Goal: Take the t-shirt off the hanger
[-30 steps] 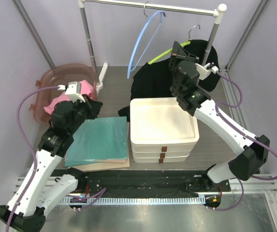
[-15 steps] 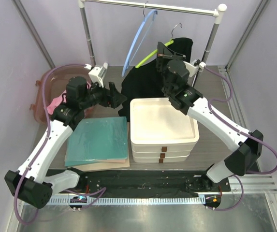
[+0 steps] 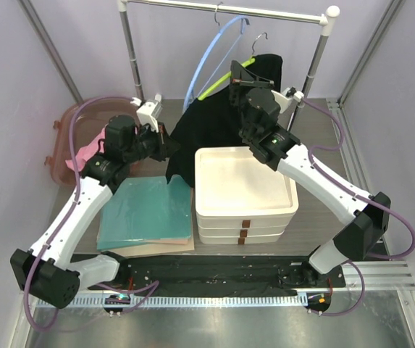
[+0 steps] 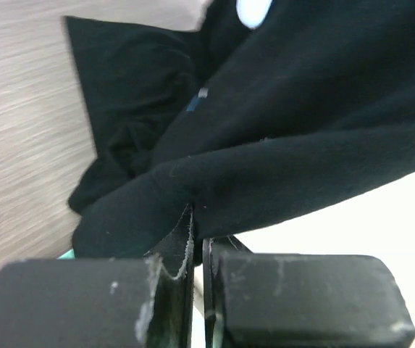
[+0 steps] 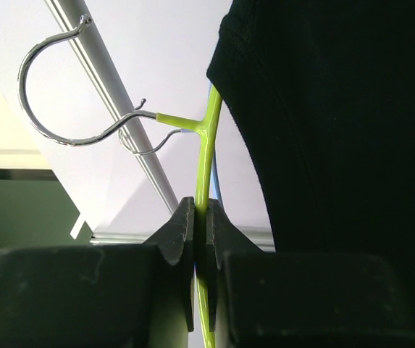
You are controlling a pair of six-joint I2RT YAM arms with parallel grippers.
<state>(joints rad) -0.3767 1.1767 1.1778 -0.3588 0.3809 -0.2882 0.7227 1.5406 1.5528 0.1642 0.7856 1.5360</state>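
Grey bench (image 3: 305, 228), lilac walls, a rail (image 3: 265, 11) across the top. The t-shirt (image 3: 207, 127) sits upper centre on the green hanger (image 3: 218, 88), draping down behind the white trays (image 3: 243, 188). My wrist views show the grips: my left pincer (image 4: 198, 233) pinches a t-shirt fold, and my right pincer (image 5: 200, 217) is clamped on the hanger's stem.

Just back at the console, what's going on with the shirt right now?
The right tool is shut on the green hanger just below its hook, holding it up near the rail, with the hook apparently clear of it. The left tool pinches a fold of the black t-shirt low down, beside the white trays. The shirt hangs over the hanger's upper end and trails down to the table, so it is not off yet.
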